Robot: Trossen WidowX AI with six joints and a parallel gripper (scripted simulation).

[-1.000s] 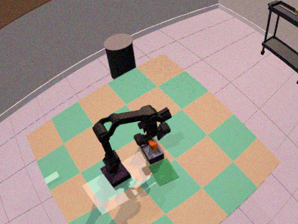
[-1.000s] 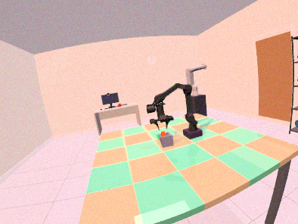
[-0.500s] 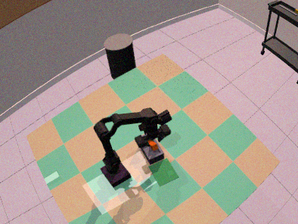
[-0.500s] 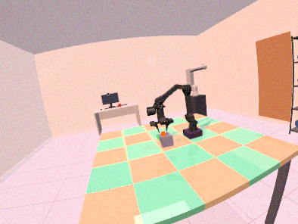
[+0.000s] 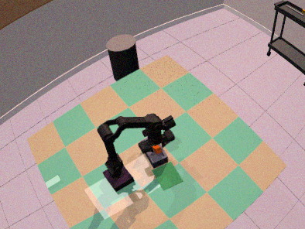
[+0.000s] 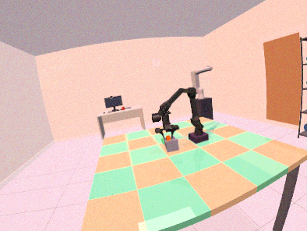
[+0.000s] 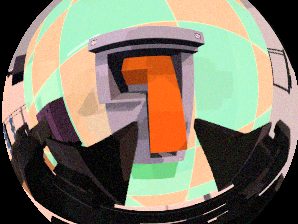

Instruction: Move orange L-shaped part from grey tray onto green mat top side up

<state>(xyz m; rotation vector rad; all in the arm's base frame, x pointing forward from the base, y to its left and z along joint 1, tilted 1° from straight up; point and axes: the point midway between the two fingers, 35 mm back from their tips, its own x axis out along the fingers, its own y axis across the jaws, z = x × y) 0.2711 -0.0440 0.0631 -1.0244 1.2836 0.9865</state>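
Arm base [image 5: 125, 182]: stood near the table's left edge in the top view.
Hand [image 5: 155, 144]: hung directly above the tray, partly open, holding nothing.
Orange part [image 7: 160, 106]: lay in the pocket of the grey tray [image 7: 186, 70], near the table's centre; one end appeared raised.
Green mat [image 5: 169, 177]: lay just beside the tray.
Progress: pinching, lifting and placing judged outstanding.
Markings: none legible.
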